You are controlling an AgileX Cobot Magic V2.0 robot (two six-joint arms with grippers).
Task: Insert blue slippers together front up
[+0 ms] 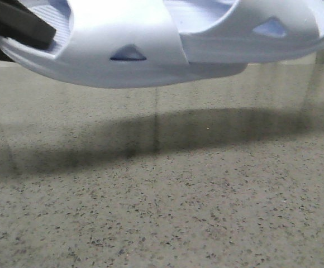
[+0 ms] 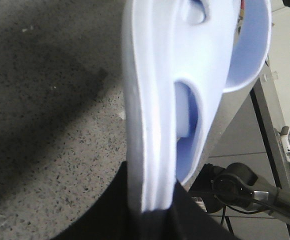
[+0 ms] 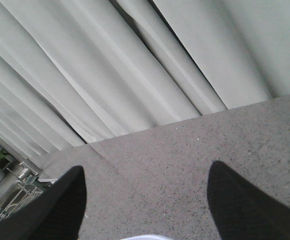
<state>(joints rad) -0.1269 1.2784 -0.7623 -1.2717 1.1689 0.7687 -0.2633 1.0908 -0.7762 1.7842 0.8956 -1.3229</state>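
Note:
Both blue slippers hang above the table in the front view, close to the camera. The left slipper [image 1: 123, 33] shows its wide strap and a triangular vent. The right slipper [image 1: 262, 28] is pushed in under that strap from the right. My left gripper [image 1: 17, 22] is shut on the left slipper's end at the top left. In the left wrist view the black fingers [image 2: 152, 205] clamp the slipper's thick sole edge [image 2: 150, 125]. My right gripper [image 3: 145, 200] is open over the table with nothing between its fingers. It is out of the front view.
The speckled grey table [image 1: 162, 212] lies below, with the slippers' shadow across it. Pale curtains [image 3: 110, 65] hang behind the table's far edge. Past the table's side edge, dark equipment with cables [image 2: 245, 185] stands on the floor.

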